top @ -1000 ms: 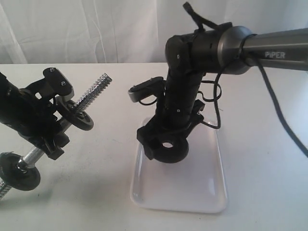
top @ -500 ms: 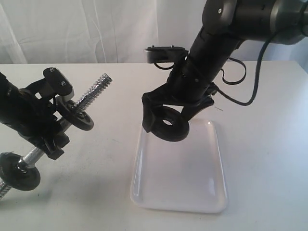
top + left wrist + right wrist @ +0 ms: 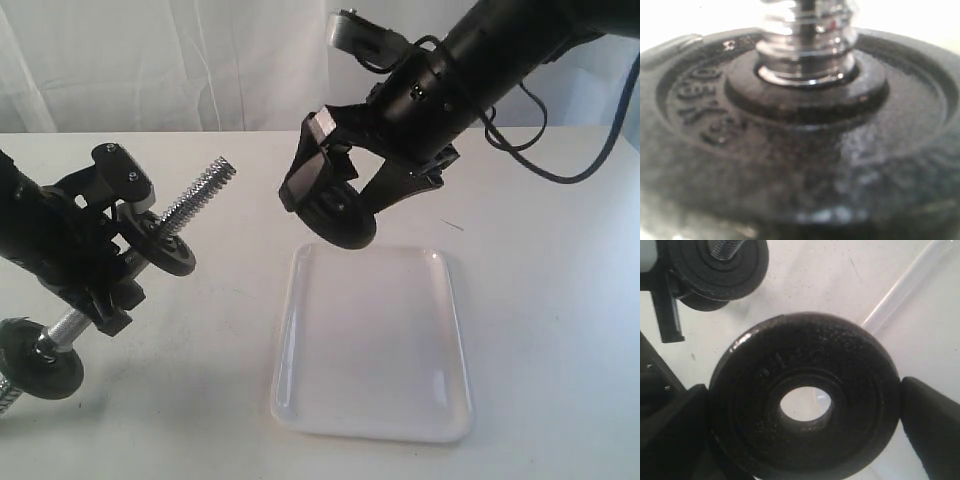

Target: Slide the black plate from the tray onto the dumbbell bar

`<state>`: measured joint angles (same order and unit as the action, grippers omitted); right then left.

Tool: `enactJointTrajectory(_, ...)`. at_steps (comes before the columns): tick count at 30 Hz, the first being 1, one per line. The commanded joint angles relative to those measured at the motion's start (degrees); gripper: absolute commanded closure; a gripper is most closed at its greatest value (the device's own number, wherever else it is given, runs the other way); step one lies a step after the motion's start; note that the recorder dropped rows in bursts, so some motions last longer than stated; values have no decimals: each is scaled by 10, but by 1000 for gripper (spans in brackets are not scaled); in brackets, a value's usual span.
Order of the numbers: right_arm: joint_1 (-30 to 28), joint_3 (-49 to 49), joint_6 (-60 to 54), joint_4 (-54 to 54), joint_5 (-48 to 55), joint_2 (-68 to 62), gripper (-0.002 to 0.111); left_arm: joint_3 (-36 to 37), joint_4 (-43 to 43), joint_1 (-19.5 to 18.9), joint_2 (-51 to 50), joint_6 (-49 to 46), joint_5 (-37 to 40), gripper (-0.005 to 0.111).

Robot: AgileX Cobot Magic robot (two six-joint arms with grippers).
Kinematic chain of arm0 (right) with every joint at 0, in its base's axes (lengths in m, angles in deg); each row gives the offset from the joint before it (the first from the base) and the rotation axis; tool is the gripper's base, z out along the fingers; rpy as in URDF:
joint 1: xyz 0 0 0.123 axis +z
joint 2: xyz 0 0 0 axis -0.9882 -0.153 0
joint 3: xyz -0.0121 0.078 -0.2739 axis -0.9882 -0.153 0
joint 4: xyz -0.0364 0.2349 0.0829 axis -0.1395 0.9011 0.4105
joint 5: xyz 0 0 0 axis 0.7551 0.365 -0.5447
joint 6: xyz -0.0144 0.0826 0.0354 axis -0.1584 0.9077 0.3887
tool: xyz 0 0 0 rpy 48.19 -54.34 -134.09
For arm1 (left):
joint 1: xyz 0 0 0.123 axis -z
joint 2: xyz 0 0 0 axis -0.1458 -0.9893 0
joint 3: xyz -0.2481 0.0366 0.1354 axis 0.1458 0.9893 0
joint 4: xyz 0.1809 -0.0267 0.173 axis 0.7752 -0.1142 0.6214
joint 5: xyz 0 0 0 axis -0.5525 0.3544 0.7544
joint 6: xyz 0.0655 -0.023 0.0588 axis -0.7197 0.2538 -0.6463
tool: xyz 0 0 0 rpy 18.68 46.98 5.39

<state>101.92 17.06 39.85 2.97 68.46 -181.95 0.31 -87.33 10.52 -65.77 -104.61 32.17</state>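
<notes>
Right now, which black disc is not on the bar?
The disc gripped edge to edge by the right arm's fingers, in the air by the tray's far edge. The upper-left disc and lower-left disc are threaded on the bar.

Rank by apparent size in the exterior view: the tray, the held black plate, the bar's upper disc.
1. The tray, clearly largest.
2. The black plate and the upper disc look alike, both seen at an angle; not ranked.
</notes>
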Motion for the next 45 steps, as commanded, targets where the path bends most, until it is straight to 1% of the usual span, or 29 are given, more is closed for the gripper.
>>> enactJointTrajectory(1, -25, 1, -47, 110, 22, 15, 108, -17, -53, 2, 30, -7, -19, 107)
enactJointTrajectory(3, -31, 1, -65, 153, 30, 15, 108, -17, -85, 2, 30, -43, -14, 107)
enactJointTrajectory(7, -34, 1, -87, 219, 32, 15, 108, -17, -183, 2, 30, -132, -9, 107)
enactJointTrajectory(11, -34, 1, -87, 232, 32, 15, 108, -17, -230, 2, 30, -174, -4, 107)
enactJointTrajectory(14, -34, 1, -87, 235, 32, 15, 108, -17, -238, 2, 30, -190, 7, 107)
enactJointTrajectory(20, -38, 1, -93, 238, 32, 5, 108, -17, -244, 2, 30, -190, 12, 107)
enactJointTrajectory(24, -48, 1, -100, 258, 32, -6, 108, -17, -252, 2, 30, -205, 16, 107)
enactJointTrajectory(31, -67, 1, -113, 313, 32, -37, 108, -17, -316, 2, 30, -265, 26, 107)
enactJointTrajectory(35, -70, 1, -113, 314, 32, -49, 108, -17, -355, 2, 30, -302, 35, 107)
enactJointTrajectory(45, -70, 1, -113, 314, 32, -52, 108, -17, -362, 2, 30, -310, 32, 107)
